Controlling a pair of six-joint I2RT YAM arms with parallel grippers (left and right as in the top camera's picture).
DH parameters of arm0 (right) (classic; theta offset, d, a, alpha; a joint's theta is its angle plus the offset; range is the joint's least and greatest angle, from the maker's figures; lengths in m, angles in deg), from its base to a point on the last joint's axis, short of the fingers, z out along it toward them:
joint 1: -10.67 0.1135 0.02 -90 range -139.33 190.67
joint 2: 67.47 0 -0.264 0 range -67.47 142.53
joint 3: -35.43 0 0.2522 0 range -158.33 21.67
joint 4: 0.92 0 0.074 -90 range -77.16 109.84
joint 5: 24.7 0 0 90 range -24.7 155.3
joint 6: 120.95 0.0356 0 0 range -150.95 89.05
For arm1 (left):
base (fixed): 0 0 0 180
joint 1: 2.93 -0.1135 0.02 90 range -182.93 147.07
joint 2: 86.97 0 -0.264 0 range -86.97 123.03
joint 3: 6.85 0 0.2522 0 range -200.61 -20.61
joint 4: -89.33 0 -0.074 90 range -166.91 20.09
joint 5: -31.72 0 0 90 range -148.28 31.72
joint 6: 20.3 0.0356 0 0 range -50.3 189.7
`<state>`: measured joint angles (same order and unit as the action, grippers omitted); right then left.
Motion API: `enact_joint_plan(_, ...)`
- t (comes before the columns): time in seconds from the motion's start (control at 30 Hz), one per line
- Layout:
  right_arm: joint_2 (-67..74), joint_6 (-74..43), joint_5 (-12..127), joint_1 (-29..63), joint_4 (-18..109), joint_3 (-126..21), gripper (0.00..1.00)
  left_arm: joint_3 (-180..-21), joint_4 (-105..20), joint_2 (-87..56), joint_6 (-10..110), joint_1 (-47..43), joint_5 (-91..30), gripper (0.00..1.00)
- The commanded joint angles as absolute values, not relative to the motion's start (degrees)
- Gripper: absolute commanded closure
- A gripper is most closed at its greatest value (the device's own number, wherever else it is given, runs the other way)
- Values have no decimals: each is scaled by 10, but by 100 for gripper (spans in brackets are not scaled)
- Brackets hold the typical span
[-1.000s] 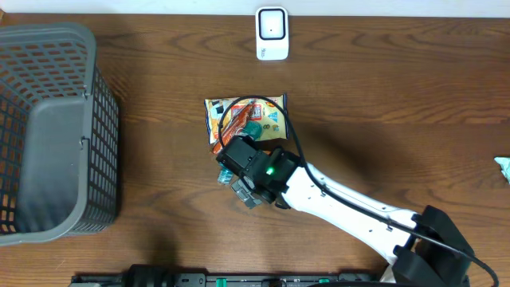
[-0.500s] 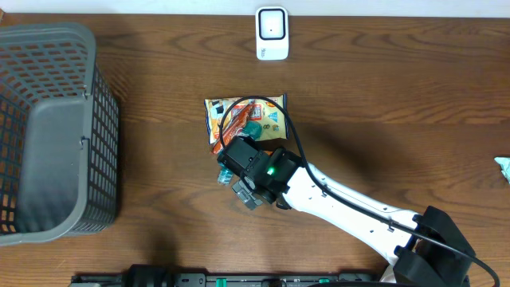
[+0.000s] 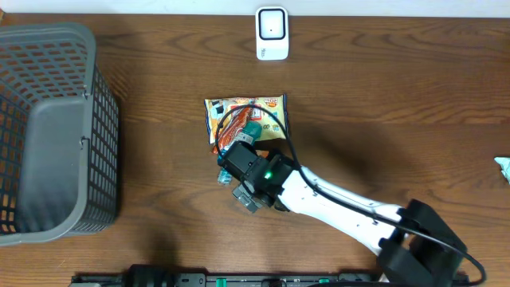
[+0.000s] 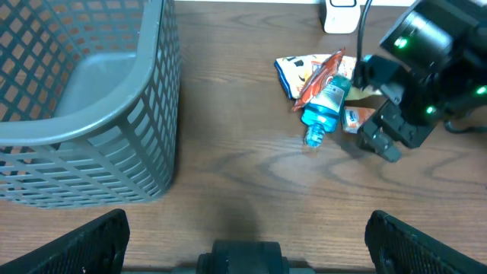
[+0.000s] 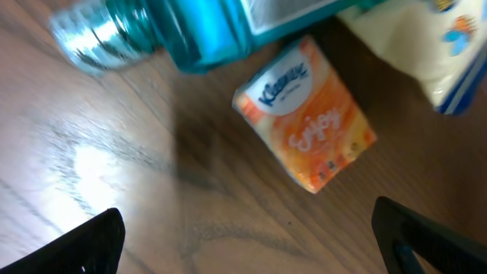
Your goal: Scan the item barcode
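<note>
A small heap of items lies mid-table: an orange and yellow snack bag [image 3: 249,112], a blue bottle [image 4: 323,106] on its side, and an orange tissue pack [image 5: 306,114] next to it. The white scanner [image 3: 272,33] stands at the far edge behind them. My right gripper [image 3: 237,188] hovers open just in front of the heap, with nothing between its fingers. In the right wrist view the tissue pack and the bottle [image 5: 175,30] lie ahead of the right gripper [image 5: 251,240]. My left gripper [image 4: 243,243] stands open and empty near the table's front edge, far from the items.
A tall grey mesh basket [image 3: 103,159] fills the left side of the table. A pale object [image 3: 504,167] pokes in at the right edge. Bare wood lies between the basket and the items.
The right arm has lowered its gripper slightly toward the table. The items and the left gripper have not moved.
</note>
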<state>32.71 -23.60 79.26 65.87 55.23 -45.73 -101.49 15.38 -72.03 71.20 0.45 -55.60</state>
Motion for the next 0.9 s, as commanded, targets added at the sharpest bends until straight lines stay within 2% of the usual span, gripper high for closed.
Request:
enact_joint_plan(0.0, 351, -265, 804, 662, 551, -450, 1, -1014, 197, -718, 711, 1, -553, 1)
enact_joint_plan(0.47, 378, -308, 804, 661, 546, -450, 1, -1014, 197, -718, 711, 1, -553, 1)
enact_joint_plan(0.7, 378, -319, 818, 665, 555, -450, 19, -1014, 197, -718, 711, 1, -553, 1)
enact_joint_plan(0.87, 379, -321, 886, 670, 532, -449, 18, -1014, 197, -718, 711, 1, -553, 1)
